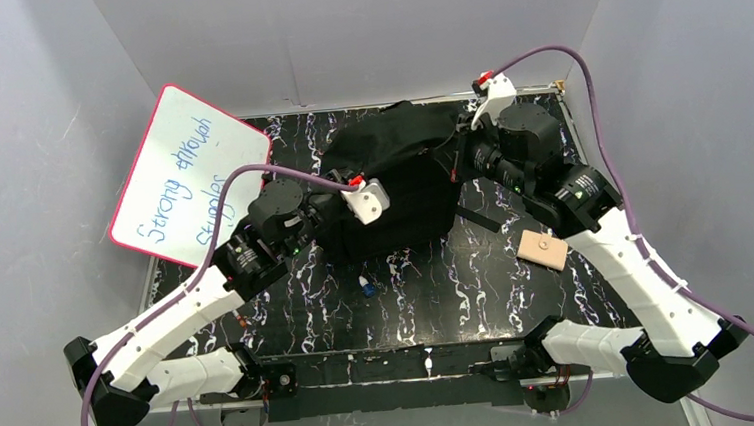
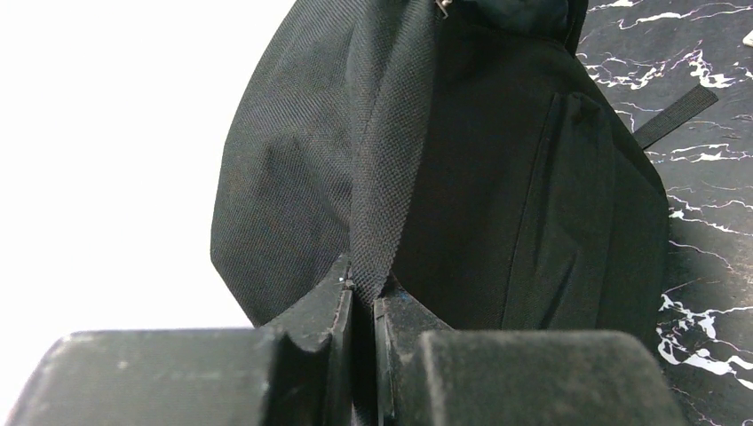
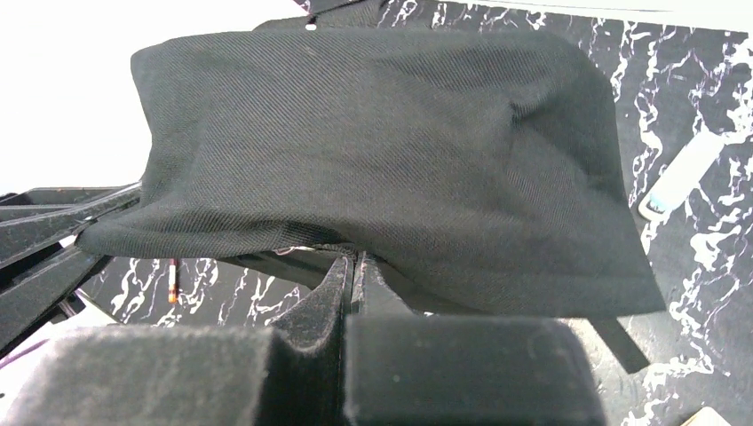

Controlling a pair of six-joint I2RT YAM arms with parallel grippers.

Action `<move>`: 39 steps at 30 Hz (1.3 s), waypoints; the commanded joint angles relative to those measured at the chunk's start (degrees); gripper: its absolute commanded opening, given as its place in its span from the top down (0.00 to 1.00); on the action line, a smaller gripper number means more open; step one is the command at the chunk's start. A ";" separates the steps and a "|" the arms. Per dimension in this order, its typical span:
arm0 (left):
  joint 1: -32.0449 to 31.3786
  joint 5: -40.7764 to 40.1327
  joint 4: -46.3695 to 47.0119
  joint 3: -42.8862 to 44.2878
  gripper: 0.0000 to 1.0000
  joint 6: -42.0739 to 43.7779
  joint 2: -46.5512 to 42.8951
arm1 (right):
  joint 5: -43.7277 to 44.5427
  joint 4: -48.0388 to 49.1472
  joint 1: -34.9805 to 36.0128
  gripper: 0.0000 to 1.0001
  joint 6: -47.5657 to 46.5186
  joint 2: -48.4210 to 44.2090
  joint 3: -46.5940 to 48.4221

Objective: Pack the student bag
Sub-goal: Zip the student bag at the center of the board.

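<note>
The student bag (image 1: 396, 187) is being gripped from both sides on the far middle of the black marble table (image 1: 459, 297); a fold of its cloth is being pinched by the left gripper (image 2: 364, 297), its jaws nearly closed; another cloth edge is being squeezed tight by the right gripper (image 3: 352, 266); "Strong through struggles" is being shown on the whiteboard (image 1: 190, 176) leaning at the left

Large black fabric student bag (image 1: 401, 176), slumped and crumpled, at the far middle of the marbled tabletop.

Left arm (image 1: 175, 317) and right arm (image 1: 649, 284) are showing white link shells over black joints. Purple cables (image 1: 547, 50) are trailing along both; fingers (image 2: 306, 324) are showing matte black.
</note>
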 commanded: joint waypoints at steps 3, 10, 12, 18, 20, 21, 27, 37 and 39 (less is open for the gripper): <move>0.65 -8.30 1.71 -0.81 1.00 -0.82 -5.56 | 18.27 -2.63 -2.33 1.00 4.33 -3.60 -3.79; 0.71 -5.62 0.53 -0.66 0.95 -1.62 -6.42 | 0.23 9.16 -2.31 1.00 0.68 -7.70 -8.09; 0.66 -1.92 -0.41 0.34 0.84 -2.36 -5.84 | -6.99 12.09 -2.32 1.00 -0.49 -7.74 -7.87; 0.72 5.71 -1.70 5.10 0.65 -1.32 -1.39 | -16.73 16.23 -2.34 1.00 -0.99 -8.17 -8.07; 0.72 7.18 -1.85 6.86 0.64 -0.72 0.30 | -18.03 16.22 -2.32 1.00 -1.03 -8.28 -8.07; 0.67 8.33 -1.77 7.70 0.64 -0.31 1.08 | -18.72 16.24 -2.35 1.00 -1.12 -8.42 -8.15; 0.65 12.91 -1.74 11.60 0.63 2.90 5.95 | -21.51 16.71 -2.30 1.00 -1.51 -9.00 -8.60; 0.19 15.89 -1.64 15.41 0.72 6.79 13.08 | -24.17 17.70 -2.30 1.00 -1.50 -9.72 -9.79; 0.05 15.78 -1.42 15.69 0.93 6.30 13.55 | -22.35 18.02 -2.31 1.00 -0.91 -9.75 -9.96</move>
